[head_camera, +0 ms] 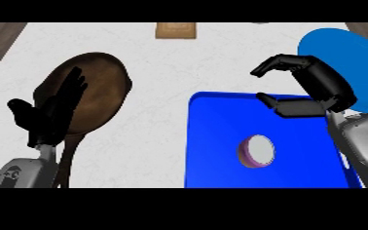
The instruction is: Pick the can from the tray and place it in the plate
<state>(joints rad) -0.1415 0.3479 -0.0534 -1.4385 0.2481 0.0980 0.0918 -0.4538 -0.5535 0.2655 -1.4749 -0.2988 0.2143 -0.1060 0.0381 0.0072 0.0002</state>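
Observation:
A can point(256, 151) with a white top and a pinkish side stands upright on the dark blue tray point(215, 141) at the lower right. My right hand point(316, 85) hovers over the tray's far right corner, beyond the can and apart from it, its fingers bent over an empty span and the thumb spread. Behind this hand lies a light blue plate point(327, 41), partly hidden by it. My left hand point(54, 109) rests open with fingers up at the left.
A brown wooden pan-shaped dish point(101, 85) with a long handle lies at the left, under my left hand. A small tan board point(176, 29) sits at the counter's far edge. Light marbled counter point(165, 73) shows between dish and tray.

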